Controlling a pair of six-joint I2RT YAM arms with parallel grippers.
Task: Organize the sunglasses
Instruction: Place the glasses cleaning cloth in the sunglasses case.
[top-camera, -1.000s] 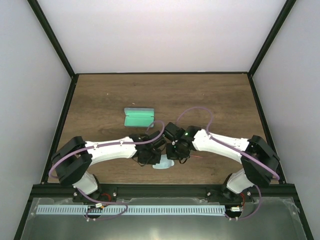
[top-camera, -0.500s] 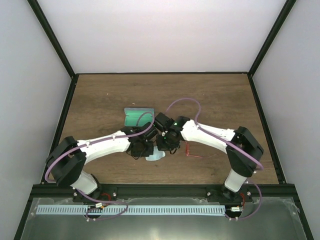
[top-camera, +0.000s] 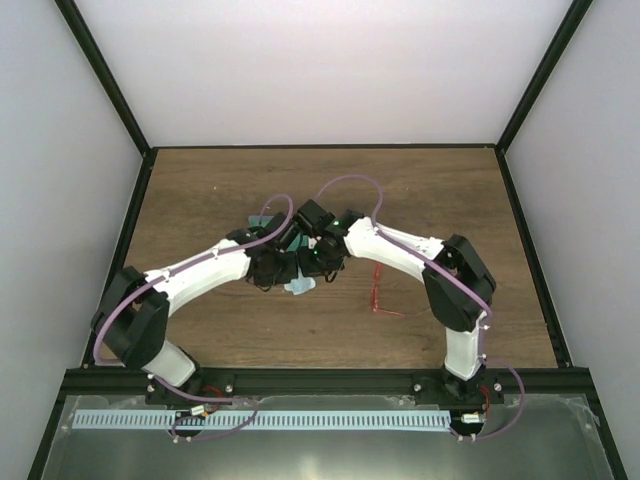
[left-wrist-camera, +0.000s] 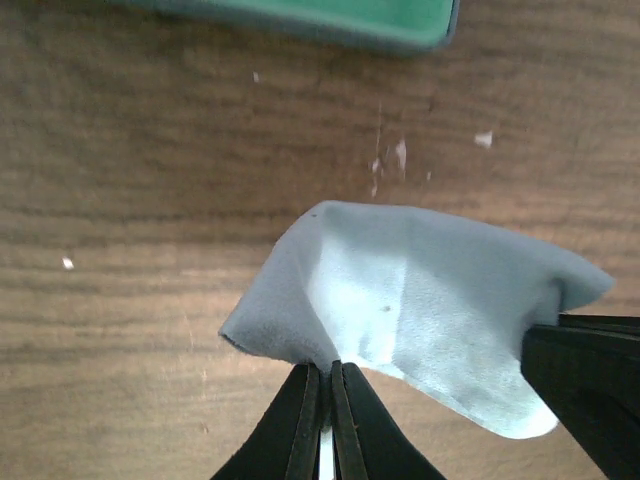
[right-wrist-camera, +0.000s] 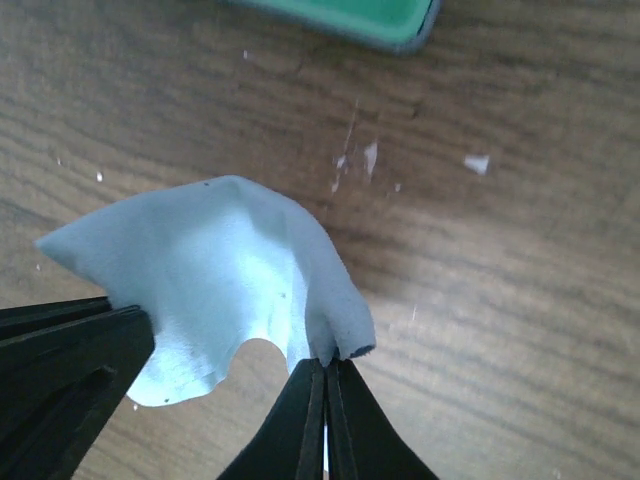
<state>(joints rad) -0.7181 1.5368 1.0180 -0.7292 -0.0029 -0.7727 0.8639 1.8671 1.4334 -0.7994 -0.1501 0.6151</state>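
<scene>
The red sunglasses (top-camera: 377, 298) lie on the table, right of both grippers and held by neither. My left gripper (top-camera: 284, 270) and right gripper (top-camera: 318, 264) meet mid-table, each shut on a corner of the light blue cloth (top-camera: 300, 287), which hangs between them above the wood. In the left wrist view my gripper (left-wrist-camera: 325, 372) pinches the cloth (left-wrist-camera: 420, 300). In the right wrist view my gripper (right-wrist-camera: 325, 366) pinches the cloth (right-wrist-camera: 215, 270). The open case (top-camera: 261, 221), green inside, lies just beyond them, mostly hidden by the arms.
The case's green inside shows at the top edge of the left wrist view (left-wrist-camera: 330, 15) and of the right wrist view (right-wrist-camera: 350, 15). Small white specks lie on the wood. Black frame posts edge the table.
Both grippers have carried the cloth away from the near edge toward the case, left and farther back. The sunglasses, partly hidden earlier, now lie in fuller view to the right.
</scene>
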